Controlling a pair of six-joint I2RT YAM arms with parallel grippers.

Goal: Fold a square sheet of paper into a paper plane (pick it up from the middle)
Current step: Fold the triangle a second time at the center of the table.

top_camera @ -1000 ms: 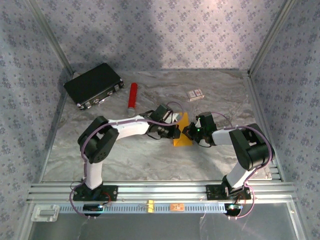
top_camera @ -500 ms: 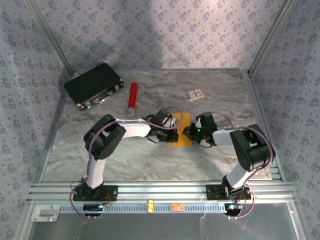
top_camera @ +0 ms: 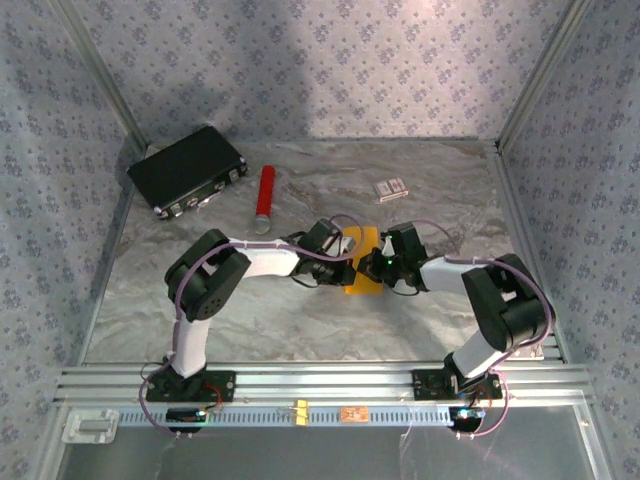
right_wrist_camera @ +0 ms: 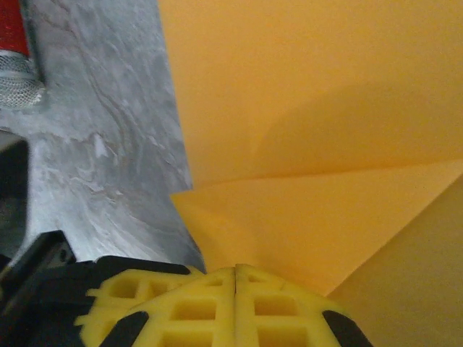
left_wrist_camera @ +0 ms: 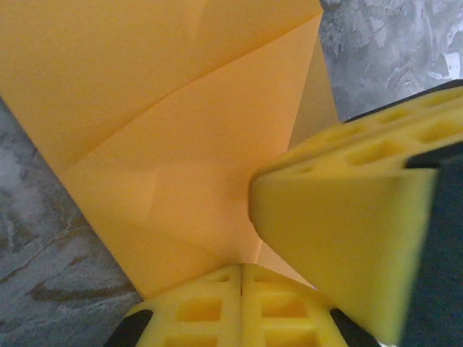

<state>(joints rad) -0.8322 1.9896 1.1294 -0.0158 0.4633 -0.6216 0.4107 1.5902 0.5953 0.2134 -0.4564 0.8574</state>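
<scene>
The square sheet of paper [top_camera: 364, 272], orange-yellow and partly folded with creases and a triangular flap, lies on the marbled table between the two arms. My left gripper [top_camera: 350, 268] is shut, its tips down on the paper's left part. In the left wrist view its yellow pads [left_wrist_camera: 241, 278] meet with no gap above the paper [left_wrist_camera: 166, 144], and the right gripper's pad [left_wrist_camera: 340, 238] stands close on the right. My right gripper [top_camera: 373, 265] is also shut, tips [right_wrist_camera: 236, 271] together at a folded corner of the paper [right_wrist_camera: 311, 108].
A black case [top_camera: 188, 168] lies at the back left. A red cylinder [top_camera: 265, 195] lies beside it, its end also visible in the right wrist view [right_wrist_camera: 11, 29]. A small white-and-red box [top_camera: 391, 188] sits at the back. An aluminium rail [top_camera: 320, 380] runs along the near edge.
The paper stood up as a raised triangle a second ago and now lies flatter. The left arm has swung in lower, and the right gripper has shifted left onto the paper.
</scene>
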